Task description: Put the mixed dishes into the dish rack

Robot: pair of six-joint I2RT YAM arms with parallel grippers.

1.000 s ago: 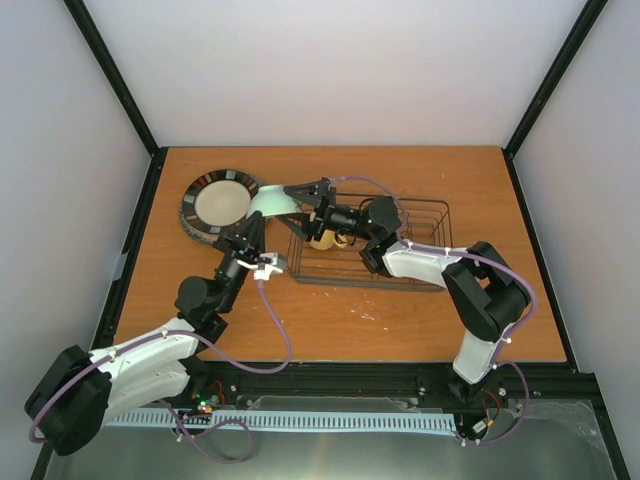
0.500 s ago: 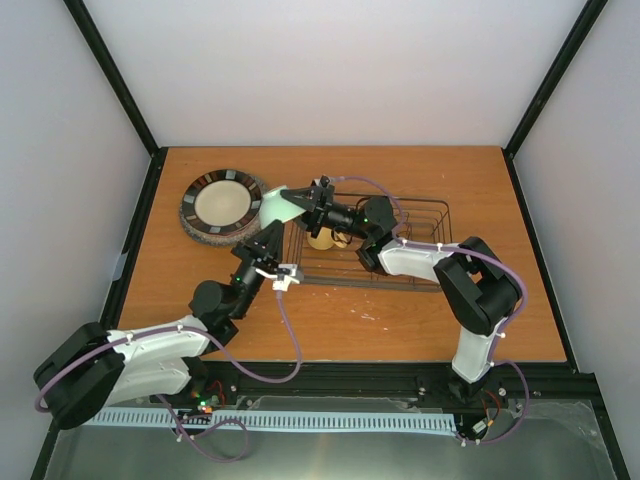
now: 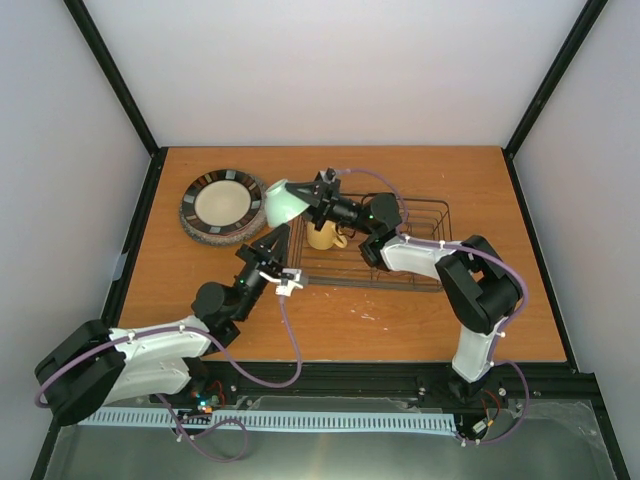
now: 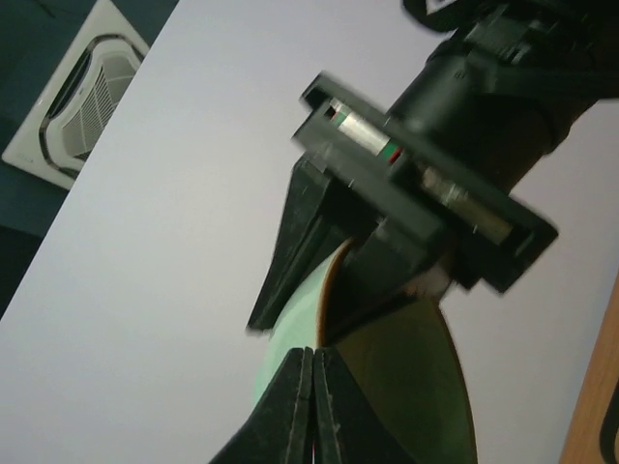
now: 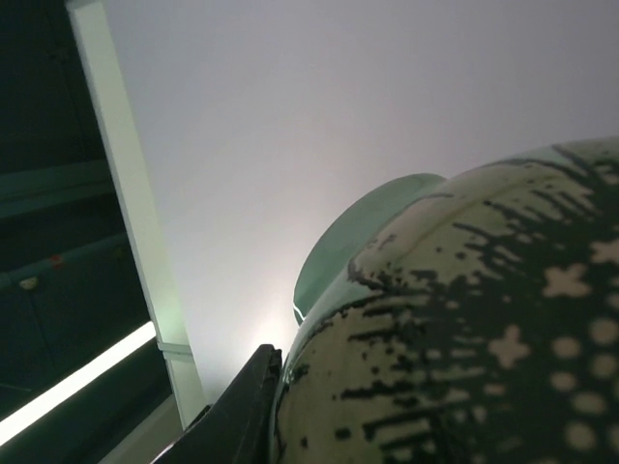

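A pale mint-green bowl [image 3: 282, 203] hangs tilted on its side above the bench [image 3: 400, 320], over the left end of the rectangular black wire dish rack [image 3: 420, 250] and just right of the stacked plates. The right gripper [image 3: 313, 200] has it pinched by the rim. The left wrist view shows one dark finger down the outside of the bowl's wall and the other inside. The left gripper [image 3: 278, 235] points up from below with its fingers closed. Its tips are at the bowl's lower edge, and whether they touch it cannot be told. A small yellow handled mug [image 3: 324, 237] stands inside the rack near its left end, below the right arm's wrist. The rack sits right of the bench's centre, closer to the far edge than the near one. Toward the far-left corner lies a round cream plate with a dark striped rim [image 3: 222, 201], on top of a plate whose speckled grey rim shows at its near side.
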